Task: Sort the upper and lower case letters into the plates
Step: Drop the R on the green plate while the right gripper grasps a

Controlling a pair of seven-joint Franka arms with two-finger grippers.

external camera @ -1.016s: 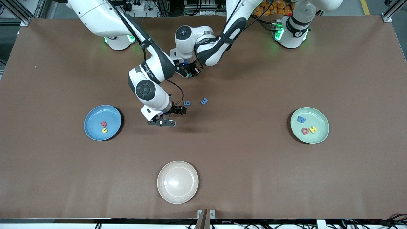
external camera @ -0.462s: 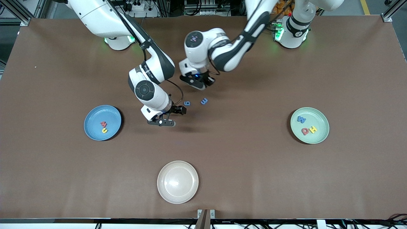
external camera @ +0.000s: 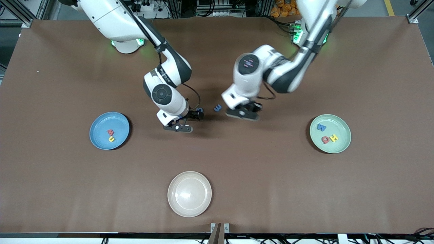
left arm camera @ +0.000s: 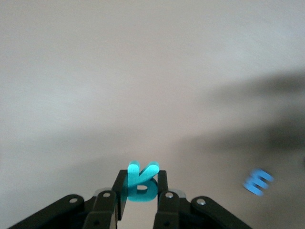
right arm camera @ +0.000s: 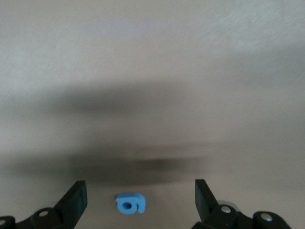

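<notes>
Teal letter (left arm camera: 140,183) sits clenched in the left tool (left arm camera: 138,194); the right tool (right arm camera: 138,198) gapes over a blue letter (right arm camera: 129,203).

The table (external camera: 67,176) wears a matt brown covering, smooth and cloth- or paper-like. The sky blue plate (external camera: 101,124) and mint green plate (external camera: 342,142) look matt, while the cream plate (external camera: 176,200) at six o'clock carries a soft sheen at its centre. The letters, such as the teal letter (left arm camera: 139,183) and the blue letter (right arm camera: 129,203), look like soft matt foam. The arm shells (external camera: 247,73) are glossy white plastic; the black fingers (right arm camera: 75,200) look like matt plastic.
</notes>
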